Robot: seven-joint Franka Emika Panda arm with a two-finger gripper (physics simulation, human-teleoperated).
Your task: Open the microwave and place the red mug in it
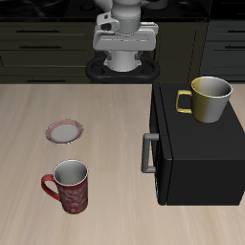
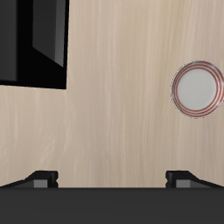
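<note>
The gripper [image 1: 124, 43] is held high at the back of the table [image 1: 105, 124], and in the wrist view its two fingertips [image 2: 42, 178] are seen spread well apart with nothing between them. Below it only bare wood, a small plate [image 2: 198, 88] and a corner of the microwave [image 1: 196, 144] are shown.

The microwave door is shut, its grey handle [image 1: 148, 153] facing the open table. A yellow mug [image 1: 211, 98] is perched on its top, near the back. The red mug [image 1: 70, 187] is standing upright close to the front edge, well apart from the handle.

Several risks are judged likely:
- The thin bar could be missed or slip from the fingers during the pull.
- The yellow mug could be knocked off if the approach is made low over the top.
- The red mug could be struck by the swinging door if the door opens wide.
</note>
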